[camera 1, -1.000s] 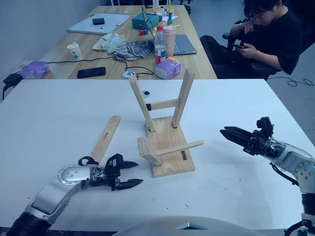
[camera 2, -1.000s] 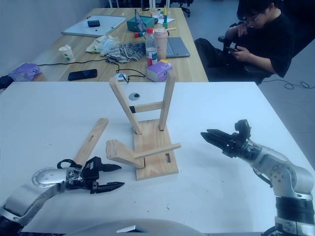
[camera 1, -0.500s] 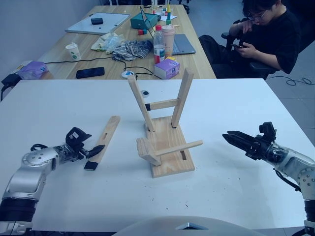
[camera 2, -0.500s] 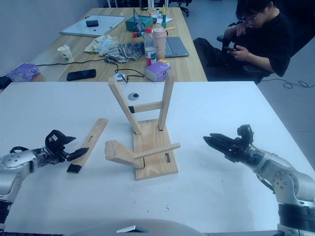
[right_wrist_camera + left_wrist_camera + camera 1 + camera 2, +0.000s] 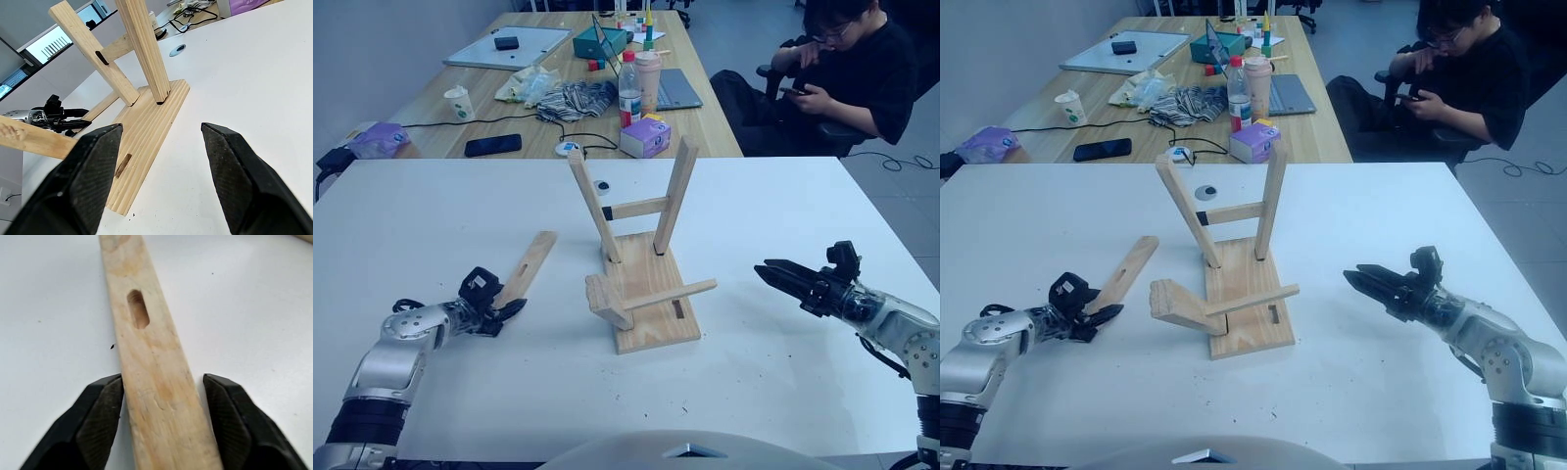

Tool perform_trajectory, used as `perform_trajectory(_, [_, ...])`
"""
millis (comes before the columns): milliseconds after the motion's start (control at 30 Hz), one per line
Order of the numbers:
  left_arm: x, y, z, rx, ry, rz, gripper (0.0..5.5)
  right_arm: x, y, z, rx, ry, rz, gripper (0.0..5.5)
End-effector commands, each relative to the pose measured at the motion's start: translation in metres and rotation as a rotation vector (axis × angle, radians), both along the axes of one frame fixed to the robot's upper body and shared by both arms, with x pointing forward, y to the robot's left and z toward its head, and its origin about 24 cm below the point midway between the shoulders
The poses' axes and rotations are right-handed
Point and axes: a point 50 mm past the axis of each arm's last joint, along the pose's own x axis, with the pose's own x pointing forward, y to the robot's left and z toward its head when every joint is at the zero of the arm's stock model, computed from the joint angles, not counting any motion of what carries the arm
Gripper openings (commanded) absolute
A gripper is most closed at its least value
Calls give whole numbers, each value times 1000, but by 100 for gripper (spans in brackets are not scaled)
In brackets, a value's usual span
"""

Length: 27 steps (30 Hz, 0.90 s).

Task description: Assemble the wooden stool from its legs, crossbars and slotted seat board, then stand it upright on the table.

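l arm bent at elbow, l gripper [image 5: 514, 306] low, fingers spread, r arm fwd, r gripper [image 5: 766, 270] fingers parted, pointing inward

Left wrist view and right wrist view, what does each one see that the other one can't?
Only the left wrist view shows the oval slot in the loose leg. Only the right wrist view shows the seat board with two legs standing in it, their crossbar, and the open right gripper. Both show the loose leg, the left gripper at its end, and the white table.
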Motion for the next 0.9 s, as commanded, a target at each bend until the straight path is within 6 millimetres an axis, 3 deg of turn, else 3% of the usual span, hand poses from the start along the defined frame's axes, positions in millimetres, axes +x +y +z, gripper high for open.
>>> perform_trajectory(33, [-3, 8, -8, 62, 51, 48, 225, 4, 1, 3, 7, -24, -28, 297])
perform_trajectory(100, [7, 15, 0, 79, -10, 97, 209, 15, -5, 12, 25, -77, -111, 297])
perform_trajectory(167, [28, 25, 25, 84, -153, 173, 208, 33, -13, 35, 70, -180, -230, 297])
perform_trajectory(267, [66, 38, 105, -10, -515, 238, 205, 53, -8, 84, 135, -356, -280, 297])
perform_trajectory(333, [81, 16, 185, -192, -821, 128, 200, 59, 16, 117, 204, -470, -194, 297])
perform_trajectory(367, [81, -1, 214, -294, -916, 45, 200, 60, 30, 130, 240, -509, -137, 297])
perform_trajectory(400, [79, -19, 236, -393, -976, -48, 200, 59, 44, 140, 272, -537, -74, 297])
perform_trajectory(433, [76, -32, 247, -457, -991, -113, 200, 57, 54, 145, 292, -548, -31, 297])
perform_trajectory(533, [57, -100, 256, -745, -888, -447, 200, 38, 92, 168, 413, -579, 208, 340])
perform_trajectory(600, [46, -127, 249, -836, -788, -583, 200, 34, 106, 180, 475, -576, 276, 367])
perform_trajectory(733, [36, -149, 234, -952, -626, -667, 200, 27, 108, 199, 613, -549, 370, 376])
perform_trajectory(900, [24, -158, 225, -1092, -455, -720, 200, 22, 113, 201, 638, -519, 408, 376])
